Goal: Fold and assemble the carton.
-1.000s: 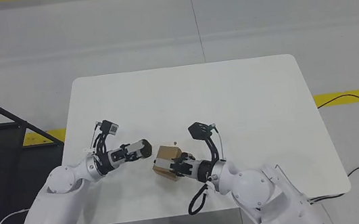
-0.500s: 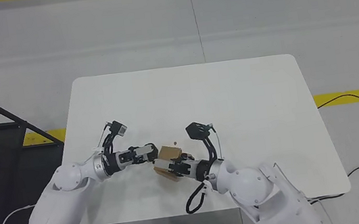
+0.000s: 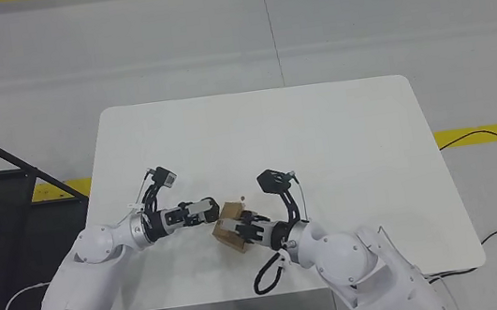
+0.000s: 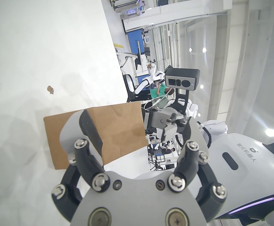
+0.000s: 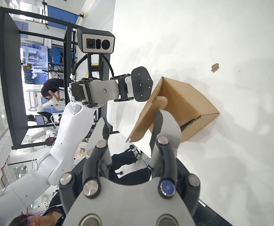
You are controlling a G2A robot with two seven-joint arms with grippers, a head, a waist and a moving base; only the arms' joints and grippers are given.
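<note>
Brown cardboard carton (image 3: 230, 225), partly folded, one end open with a flap (image 5: 147, 107) standing up. Rests on the white counter (image 3: 320, 127) near its front edge, between the two grippers. At the open end, right gripper (image 5: 130, 119), fingers spread, the raised flap between them, one finger at the opening. On the carton's opposite side, left gripper (image 4: 137, 122), fingers spread wide, nothing pinched; one dotted pad (image 5: 140, 83) just beside the flap's upper edge, contact impossible to tell. Small brown cardboard scrap (image 5: 215, 67) on the counter near the carton, apart from it, on the side away from the front edge.
</note>
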